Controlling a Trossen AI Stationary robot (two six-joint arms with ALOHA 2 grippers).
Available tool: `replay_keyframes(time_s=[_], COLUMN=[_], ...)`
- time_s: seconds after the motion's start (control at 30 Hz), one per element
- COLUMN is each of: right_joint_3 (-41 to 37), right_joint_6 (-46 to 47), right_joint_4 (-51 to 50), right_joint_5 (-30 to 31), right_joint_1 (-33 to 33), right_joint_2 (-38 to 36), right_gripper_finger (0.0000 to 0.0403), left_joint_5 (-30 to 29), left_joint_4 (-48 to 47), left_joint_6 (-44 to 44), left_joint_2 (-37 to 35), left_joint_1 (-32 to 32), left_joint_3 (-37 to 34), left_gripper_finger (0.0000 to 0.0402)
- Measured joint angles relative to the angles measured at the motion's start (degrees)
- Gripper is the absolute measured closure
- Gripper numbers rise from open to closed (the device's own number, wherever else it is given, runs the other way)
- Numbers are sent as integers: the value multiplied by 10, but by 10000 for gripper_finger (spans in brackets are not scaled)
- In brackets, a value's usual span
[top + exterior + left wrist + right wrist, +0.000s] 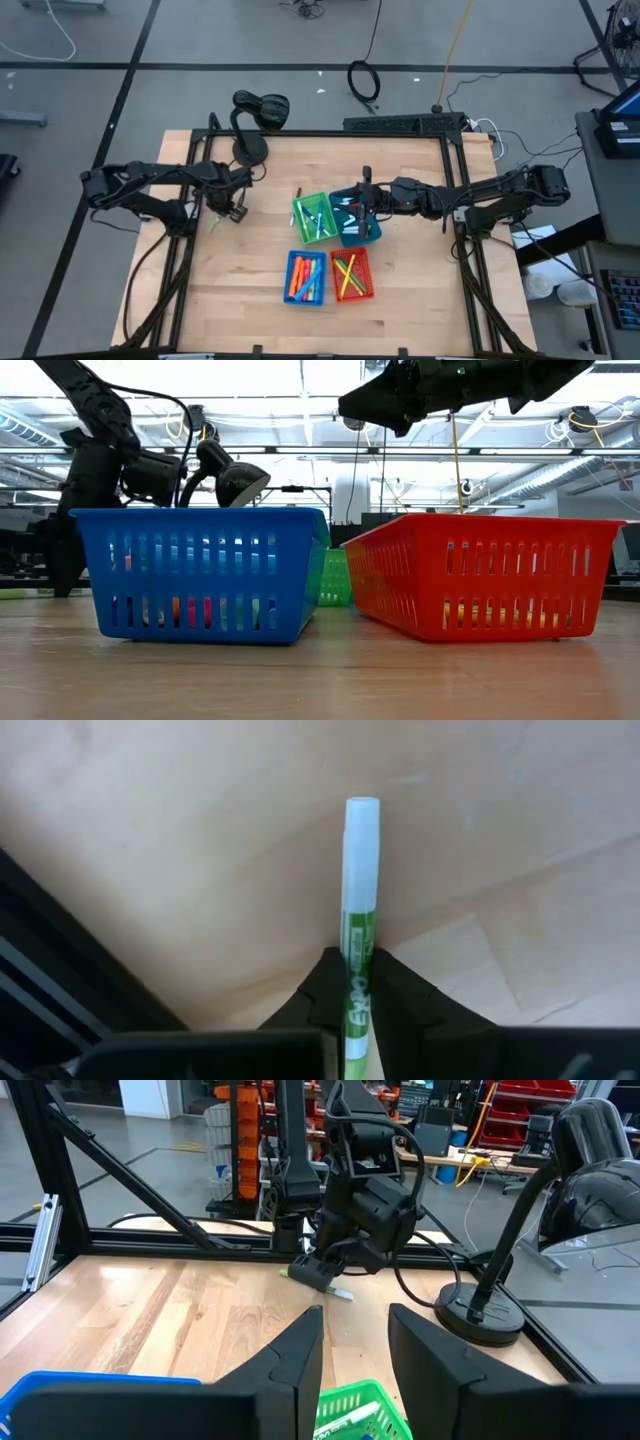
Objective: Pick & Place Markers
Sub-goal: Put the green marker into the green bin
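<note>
Four small bins sit together in the middle of the bench (pixel 250 300). The green bin (pixel 311 217) has a few white markers with coloured caps lying in it, and the teal bin (pixel 355 217) touching its side has a few more. Nearer the front edge, the blue bin (pixel 306 277) holds mostly orange and pink markers, and the red bin (pixel 351 275) right beside it has yellow and green ones crossed over each other. In the low view you can see bits of colour through the slots of the blue and red bins, but not much else.

One marker (pixel 359 910) outside the bins is over on the left side of the bench, well apart from them. It's a thin white pen with a green printed band and a white end sticking out. The left pincer (pixel 358 982) is clenched on it down at the bench surface, fingers pinching the green part.

The right pincer (pixel 355 1342) hangs above the teal and green bins with a gap between its fingers and nothing in there.

Lots of bare wood around the left pincer and along the front edge. A black desk lamp (pixel 250 150) stands at the back left, and a dark frame runs along the sides.
</note>
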Motion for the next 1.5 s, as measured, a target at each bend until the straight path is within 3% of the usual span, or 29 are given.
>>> replay_keyframes(time_s=[0.13,0.3,0.57,0.77,0.97,1.2,1.5], right_joint_3=[0,0,0,0,0,0,0], right_joint_6=[0,-1,0,7,13,13,13], right_joint_4=[5,5,-32,-69,-74,-77,-78], right_joint_5=[0,1,2,2,2,2,2], right_joint_1=[0,0,0,0,0,0,0], right_joint_2=[0,-2,-56,-82,-83,-83,-83], right_gripper_finger=[300,300,300,300,300,300,300], left_joint_5=[-49,-50,-47,-50,-78,-104,-102], left_joint_4=[21,51,247,410,559,615,689], left_joint_6=[-10,-7,-18,-20,-3,0,-10], left_joint_2=[-20,-56,-71,-38,-4,59,130], left_joint_1=[-20,-66,-166,-236,-267,-259,-258], left_joint_3=[36,78,116,117,118,117,118], left_gripper_finger=[375,375,375,375,375,373,335])
